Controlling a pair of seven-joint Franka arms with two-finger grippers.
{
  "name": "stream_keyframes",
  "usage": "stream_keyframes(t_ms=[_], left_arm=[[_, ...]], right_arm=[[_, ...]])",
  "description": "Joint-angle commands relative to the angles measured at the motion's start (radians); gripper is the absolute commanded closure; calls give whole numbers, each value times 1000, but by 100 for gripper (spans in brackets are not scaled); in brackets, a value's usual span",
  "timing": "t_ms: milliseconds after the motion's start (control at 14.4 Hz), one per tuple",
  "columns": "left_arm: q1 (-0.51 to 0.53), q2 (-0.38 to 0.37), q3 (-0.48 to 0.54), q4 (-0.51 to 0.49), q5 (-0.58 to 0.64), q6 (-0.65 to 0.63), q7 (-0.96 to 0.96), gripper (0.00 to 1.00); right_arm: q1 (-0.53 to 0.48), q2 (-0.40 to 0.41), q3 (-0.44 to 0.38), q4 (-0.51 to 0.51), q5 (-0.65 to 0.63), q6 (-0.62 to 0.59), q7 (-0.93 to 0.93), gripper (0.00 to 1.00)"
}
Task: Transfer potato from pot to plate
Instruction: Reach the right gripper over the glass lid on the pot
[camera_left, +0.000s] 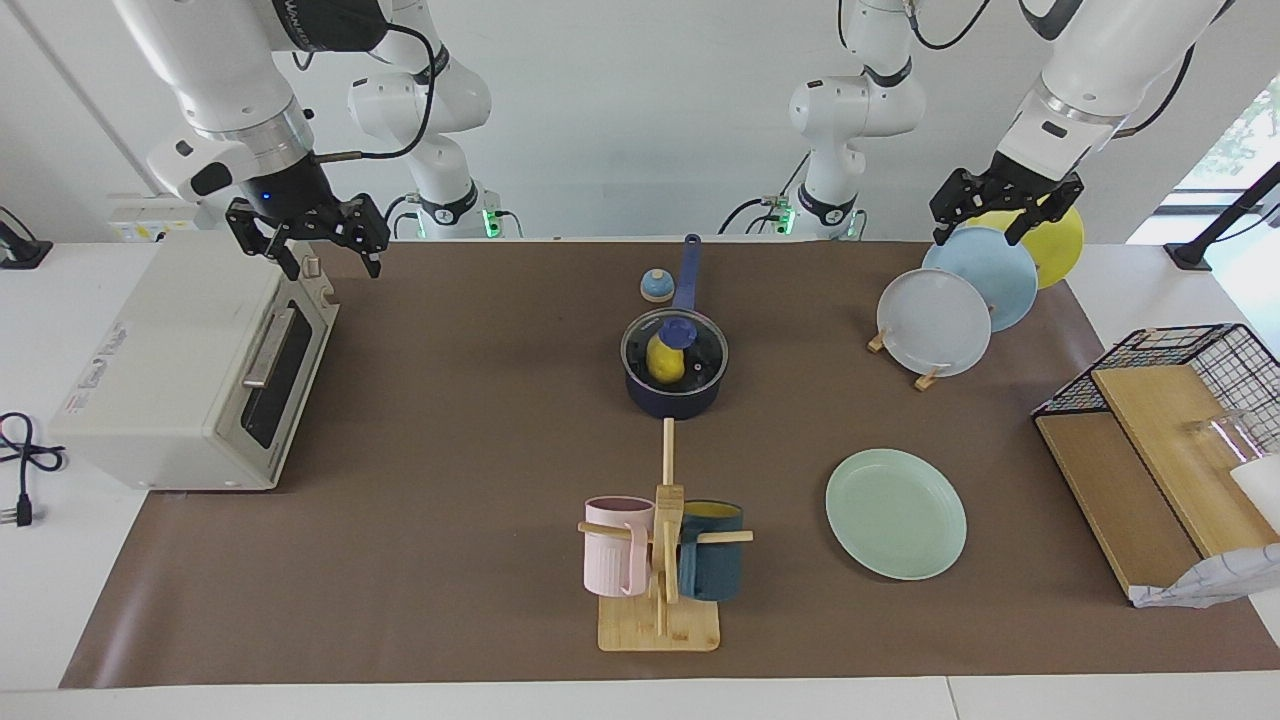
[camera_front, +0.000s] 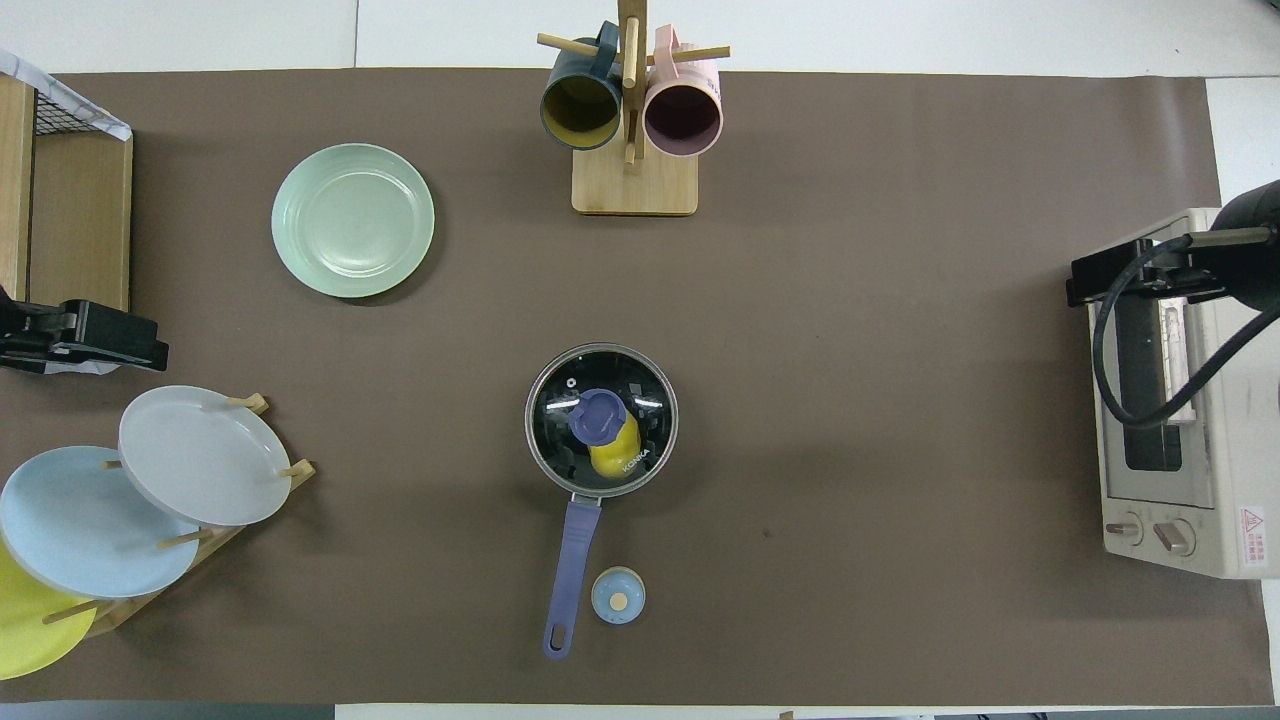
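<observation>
The dark navy pot (camera_left: 676, 402) stands mid-table, its long blue handle (camera_front: 574, 560) pointing toward the robots. A glass lid with a blue knob (camera_left: 678, 331) sits on the pot. The yellow potato (camera_left: 663, 364) shows through the lid, inside the pot, also in the overhead view (camera_front: 616, 457). The mint-green plate (camera_left: 895, 512) lies flat and bare, farther from the robots, toward the left arm's end (camera_front: 352, 220). My left gripper (camera_left: 985, 225) is open, raised over the plate rack. My right gripper (camera_left: 318, 255) is open, raised over the toaster oven.
A rack (camera_left: 925, 378) holds grey, light-blue and yellow plates. A toaster oven (camera_left: 170, 380) stands at the right arm's end. A mug tree (camera_left: 665, 540) holds a pink and a dark blue mug. A small blue round knob (camera_left: 656, 286) lies beside the pot handle. A wire basket (camera_left: 1190, 345) stands on wooden boards.
</observation>
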Motion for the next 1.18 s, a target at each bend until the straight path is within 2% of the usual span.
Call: stream_keyframes(t_ms=[0, 766, 1114], left_arm=[[-10, -15, 7, -11, -4, 11, 0, 0], [-10, -15, 4, -13, -4, 41, -10, 0], [-7, -15, 4, -13, -4, 55, -10, 0]], right_arm=[[-13, -10, 3, -15, 14, -5, 0, 0], [-12, -15, 3, -21, 16, -20, -7, 0], [43, -6, 14, -11, 3, -9, -1, 0]])
